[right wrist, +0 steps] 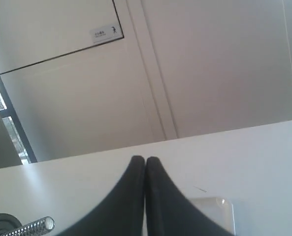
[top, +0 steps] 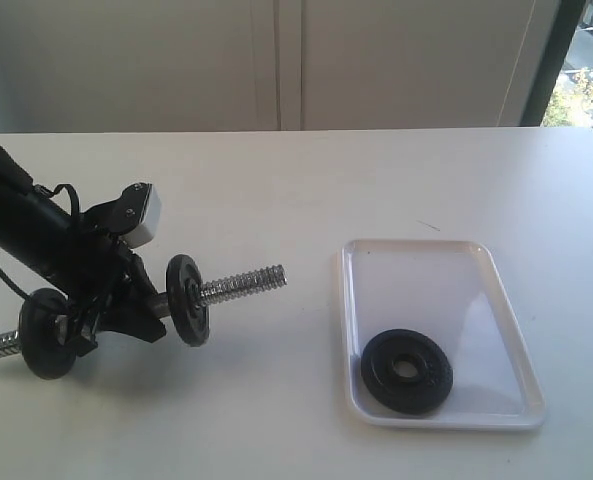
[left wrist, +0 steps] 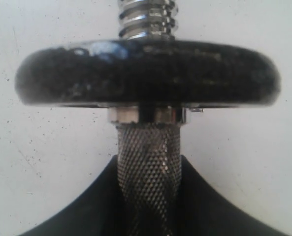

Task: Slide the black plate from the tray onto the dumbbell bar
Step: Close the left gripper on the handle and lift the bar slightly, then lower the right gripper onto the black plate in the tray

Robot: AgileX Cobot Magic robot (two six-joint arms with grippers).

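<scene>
The black plate (top: pixel 407 371) lies flat in the near left corner of the white tray (top: pixel 426 246), on the right of the table. On the left, my left gripper (top: pixel 126 308) is shut on the knurled middle of the dumbbell bar (top: pixel 244 284), between its two small black discs. The bar's free threaded end points right, toward the tray. The left wrist view shows the knurled bar (left wrist: pixel 148 162) between the gripper (left wrist: pixel 148 201) fingers, with one disc (left wrist: pixel 148 73) just beyond. My right gripper (right wrist: pixel 145 162) is shut on nothing, above the table. The exterior view does not show it.
A wide strip of bare white tabletop (top: pixel 306 340) separates the bar's tip from the tray. The right wrist view catches a tray corner (right wrist: pixel 219 206) and the bar's threaded end (right wrist: pixel 35 227). A pale wall (top: pixel 276 60) stands behind the table.
</scene>
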